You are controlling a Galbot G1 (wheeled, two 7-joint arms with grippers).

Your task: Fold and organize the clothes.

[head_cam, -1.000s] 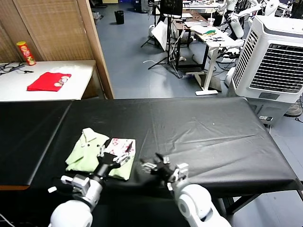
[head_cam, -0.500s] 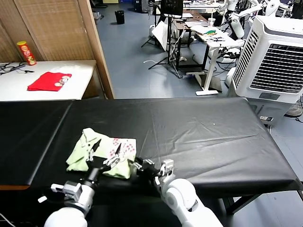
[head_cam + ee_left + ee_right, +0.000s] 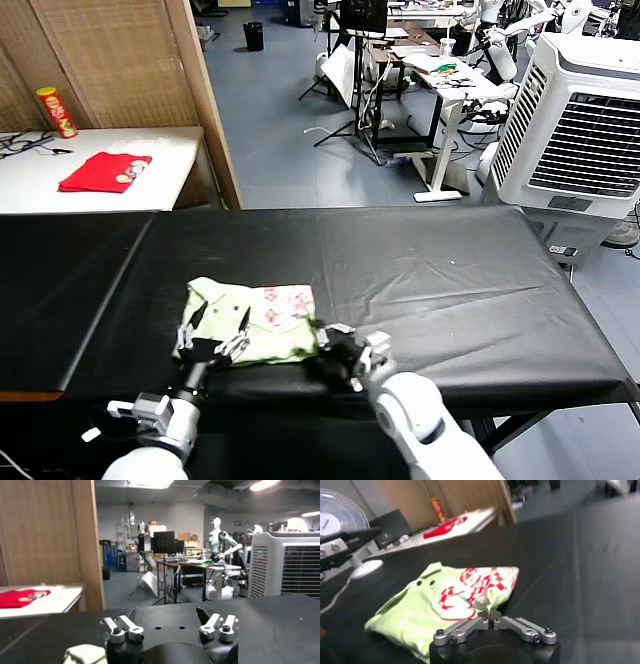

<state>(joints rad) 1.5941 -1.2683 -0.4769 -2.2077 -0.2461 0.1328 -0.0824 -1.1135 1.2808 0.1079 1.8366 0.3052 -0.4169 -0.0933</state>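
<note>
T-shirt (image 3: 255, 318): folded, near front edge of black table (image 3: 430, 280)
Right gripper (image 3: 322, 343): jaws pinching the shirt's right edge
Left gripper (image 3: 215, 332): jaws spread — at the shirt's front-left edge

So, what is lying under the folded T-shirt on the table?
Only the black tablecloth shows around the pale yellow-green T-shirt. Whatever lies directly beneath the shirt is covered and cannot be seen.
</note>
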